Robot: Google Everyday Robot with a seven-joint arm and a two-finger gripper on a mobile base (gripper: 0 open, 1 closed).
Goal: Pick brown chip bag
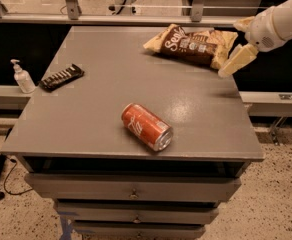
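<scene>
The brown chip bag (191, 45) lies flat at the table's far right, with a dark brown middle, tan-yellow ends and white script lettering. My gripper (239, 43) comes in from the right on a white arm and hovers just beyond the bag's right end, above the table's right edge. It is open and empty. One cream finger (234, 63) points down-left toward the table, and the other finger (244, 23) sits higher, behind the bag's end. The fingers do not touch the bag.
A red soda can (146, 126) lies on its side near the middle front of the grey table (101, 99). A small black ridged packet (62, 77) lies at the left edge. A sanitizer bottle (22, 77) stands on a ledge to the left. Drawers sit below the tabletop.
</scene>
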